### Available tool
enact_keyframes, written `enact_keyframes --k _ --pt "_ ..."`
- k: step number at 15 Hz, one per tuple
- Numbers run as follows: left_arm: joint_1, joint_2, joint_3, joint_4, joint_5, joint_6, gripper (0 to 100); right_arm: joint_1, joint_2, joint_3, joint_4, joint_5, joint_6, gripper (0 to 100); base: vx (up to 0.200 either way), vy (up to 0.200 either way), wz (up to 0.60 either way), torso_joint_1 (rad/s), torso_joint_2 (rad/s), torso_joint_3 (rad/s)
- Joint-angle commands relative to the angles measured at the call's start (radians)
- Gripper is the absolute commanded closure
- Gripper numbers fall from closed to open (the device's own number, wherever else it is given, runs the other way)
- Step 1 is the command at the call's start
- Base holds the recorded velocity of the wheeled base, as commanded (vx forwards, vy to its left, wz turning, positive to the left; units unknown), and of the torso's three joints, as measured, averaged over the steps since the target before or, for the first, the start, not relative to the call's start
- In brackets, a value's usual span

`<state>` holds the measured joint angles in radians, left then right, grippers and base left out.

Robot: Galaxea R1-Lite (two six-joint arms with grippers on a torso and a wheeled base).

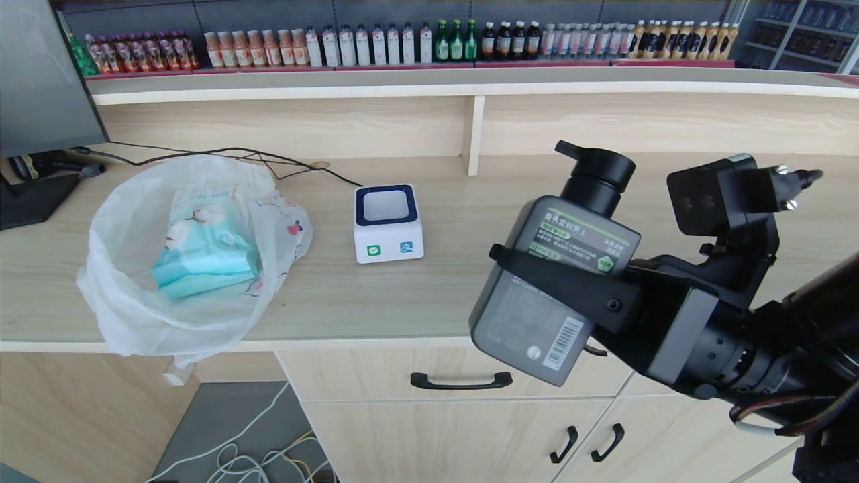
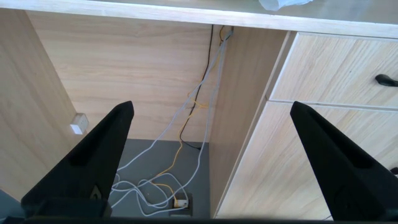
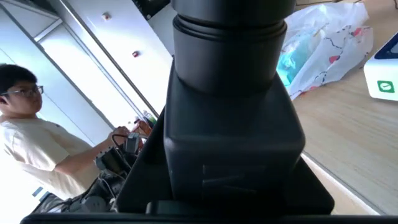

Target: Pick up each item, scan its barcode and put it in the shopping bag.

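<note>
My right gripper [image 1: 537, 272] is clamped across a grey pump bottle [image 1: 530, 322], tilted above the surface [image 1: 429, 295]; the scanner [image 1: 388, 225] sits left of it, the shopping bag [image 1: 134, 221] farther left; my left gripper [image 2: 211, 162] gapes empty.

A dark monitor [image 1: 40, 74] stands at the left end of the wooden counter [image 1: 402, 295], with a black cable [image 1: 201, 151] trailing from it. Drink bottles [image 1: 402, 43] line the back shelf. Below are black drawer handles [image 1: 461, 382] and loose floor cables [image 1: 255, 456].

Grey pump bottle [image 1: 530, 329], black cap: tilted, barcode outward, clamped in my right gripper [image 1: 520, 268]. Shopping bag [image 1: 134, 295]: white, open, on counter [image 1: 436, 295], teal pack [image 1: 205, 258] inside. Scanner [image 1: 388, 225]: white box, just beside bag.
</note>
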<state>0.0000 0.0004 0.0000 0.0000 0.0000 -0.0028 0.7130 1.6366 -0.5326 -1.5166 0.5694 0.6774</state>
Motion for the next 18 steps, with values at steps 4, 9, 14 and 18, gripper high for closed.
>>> enact_keyframes --k 4,9,14,18 --pt "0.000 0.000 0.000 0.000 0.000 0.000 0 -0.001 0.000 -0.004 -0.013 0.080 -0.013 100 0.000 0.000 0.00 0.000 0.00 0.000" --pt "0.000 0.000 0.000 0.000 0.000 0.000 0 -0.004 0.000 0.008 -0.014 0.080 -0.015 100 0.000 0.000 0.00 0.000 0.00 0.000" --pt "-0.002 0.000 0.000 0.000 0.000 0.000 0 -0.004 -0.012 0.028 -0.027 0.080 -0.015 100 0.000 0.000 0.00 0.000 0.00 0.000" --pt "0.000 0.000 0.000 0.000 0.000 0.000 0 -0.006 -0.015 0.046 -0.027 0.069 -0.055 100 0.000 0.000 0.00 0.000 0.00 0.000"
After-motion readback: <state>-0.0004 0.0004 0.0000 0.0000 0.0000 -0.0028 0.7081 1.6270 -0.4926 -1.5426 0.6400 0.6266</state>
